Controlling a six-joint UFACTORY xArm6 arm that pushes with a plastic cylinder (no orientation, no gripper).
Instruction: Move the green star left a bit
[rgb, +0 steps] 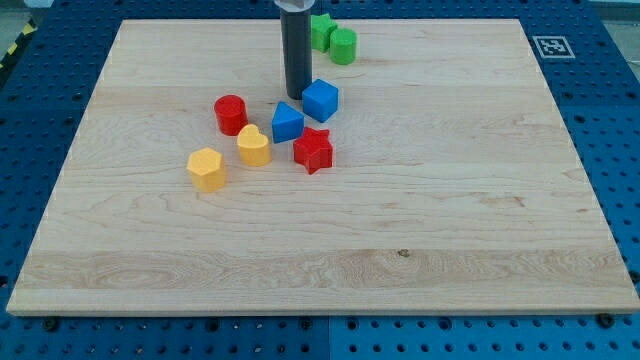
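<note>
The green star (320, 30) lies near the view's top, partly hidden behind my rod. A green cylinder (343, 45) touches it on the right. My tip (296, 96) rests on the board below the green star, just left of a blue cube (321, 100). Below the tip sit a second blue block (287, 123), a red star (313, 150), a yellow heart (254, 146), a red cylinder (231, 114) and a yellow hexagon (206, 168).
The wooden board (450, 220) lies on a blue perforated table (620, 120). A black-and-white marker tag (551, 45) sits at the board's top right corner.
</note>
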